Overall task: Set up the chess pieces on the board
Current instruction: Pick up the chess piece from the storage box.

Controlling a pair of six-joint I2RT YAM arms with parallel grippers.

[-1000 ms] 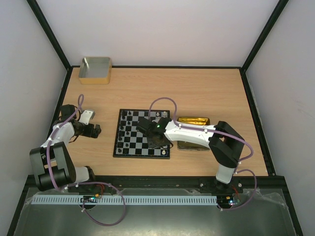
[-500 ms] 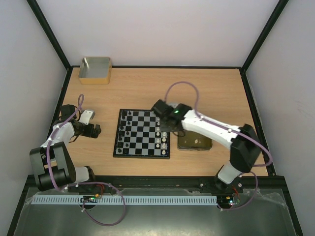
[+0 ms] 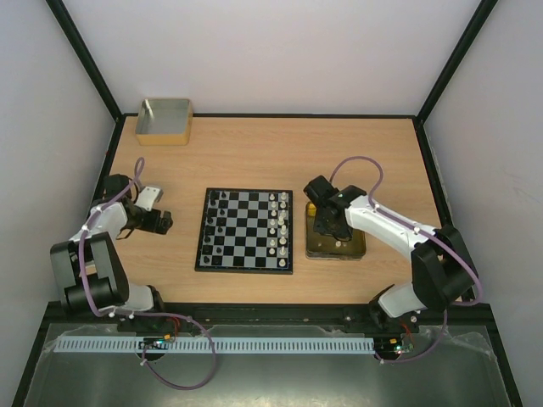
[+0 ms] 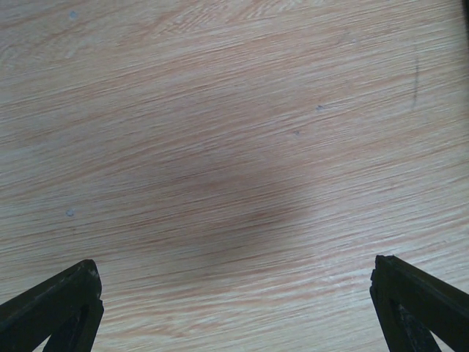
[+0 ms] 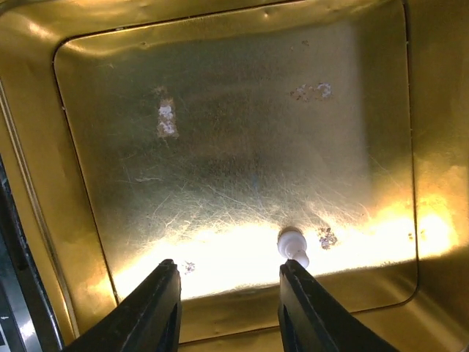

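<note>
Hovering over the tin [image 5: 220, 161], right gripper [image 5: 231, 268] empty, jaws parted.
One white piece [image 5: 293, 246] lies lower middle; left gripper [image 4: 234, 262] gapes wide.

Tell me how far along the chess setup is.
Mostly done: black pieces line the left side of the board, white pieces the right. In hand: the right fingers hang open over the gold tin, next to one white piece lying inside. Left to do: grasp it and place it. The left fingers sit open over bare table.

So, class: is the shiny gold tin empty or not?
Not empty: the shiny gold tin holds one cream-white chess piece near its wall.
</note>
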